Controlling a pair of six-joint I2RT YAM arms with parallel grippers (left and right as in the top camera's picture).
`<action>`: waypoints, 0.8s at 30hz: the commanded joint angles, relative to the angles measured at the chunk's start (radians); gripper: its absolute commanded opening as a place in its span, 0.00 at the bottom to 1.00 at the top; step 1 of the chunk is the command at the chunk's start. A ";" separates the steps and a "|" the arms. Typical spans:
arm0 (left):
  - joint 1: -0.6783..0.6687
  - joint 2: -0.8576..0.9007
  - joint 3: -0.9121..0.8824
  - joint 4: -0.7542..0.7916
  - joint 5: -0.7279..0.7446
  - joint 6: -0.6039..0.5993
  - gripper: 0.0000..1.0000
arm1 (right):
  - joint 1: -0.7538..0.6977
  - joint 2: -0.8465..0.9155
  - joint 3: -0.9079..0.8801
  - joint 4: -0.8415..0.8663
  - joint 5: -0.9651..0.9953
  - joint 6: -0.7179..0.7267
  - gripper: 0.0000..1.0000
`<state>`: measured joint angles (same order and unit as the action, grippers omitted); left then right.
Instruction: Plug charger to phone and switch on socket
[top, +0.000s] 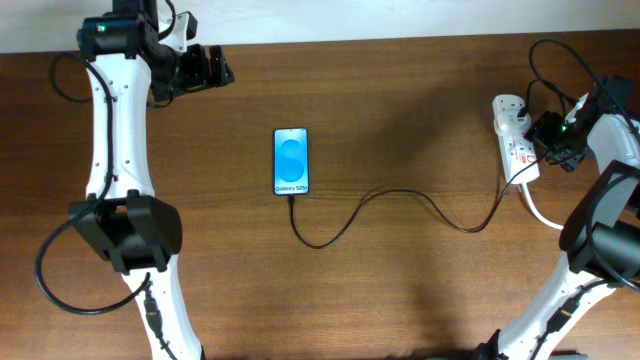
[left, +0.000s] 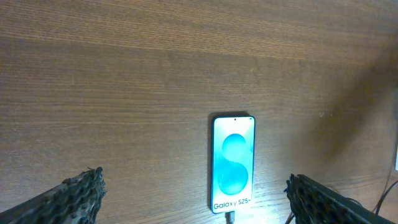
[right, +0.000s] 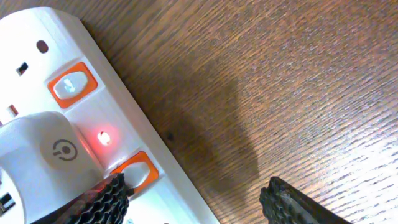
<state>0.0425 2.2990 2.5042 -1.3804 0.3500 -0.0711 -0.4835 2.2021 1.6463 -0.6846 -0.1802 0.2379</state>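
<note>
Where the dark brown wood-grain table (top: 400, 90) ends at its far edge, a pale band shows beyond it; that is all of the room in view. The table top is matte, w/ soft shadows toward the right edge.

The slim rectangular phone w/ black edges and a bright blue screen (top: 291, 161) lies flat and face up near the table's middle, a bit toward the left and far edges. The thin black charger cable (top: 400, 190) is plugged into the phone's near end. It loops toward the near edge, then snakes across to the white elongated power-strip socket (top: 512, 135) by the right edge, near the far-right corner. A thick white cord (top: 535, 208) curls off the strip.

In the right wrist view a white plug block w/ a power symbol (right: 53, 149) sits in the strip, w/ a small red light (right: 104, 137) glowing beside it btwn two orange-framed switches (right: 69, 84).

R jaws are released and empty. One ribbed black finger (right: 109, 196) lies over the strip at the nearer switch, but contact can't be told. The other is over bare table.

The L arm (top: 105, 120) is by the far-left corner. L jaws are spread wide and empty, well apart from the phone.
</note>
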 joint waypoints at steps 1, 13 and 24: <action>0.006 -0.012 0.009 0.002 -0.007 0.005 0.99 | 0.040 0.030 -0.038 -0.029 -0.009 -0.033 0.74; 0.006 -0.012 0.009 0.002 -0.007 0.005 0.99 | -0.211 -0.267 0.138 -0.144 -0.132 -0.011 0.78; 0.006 -0.012 0.009 0.002 -0.007 0.005 0.99 | 0.240 -0.858 0.138 -0.451 -0.270 -0.201 0.85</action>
<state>0.0425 2.2990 2.5042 -1.3804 0.3470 -0.0711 -0.3466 1.3746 1.7721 -1.0904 -0.4538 0.1371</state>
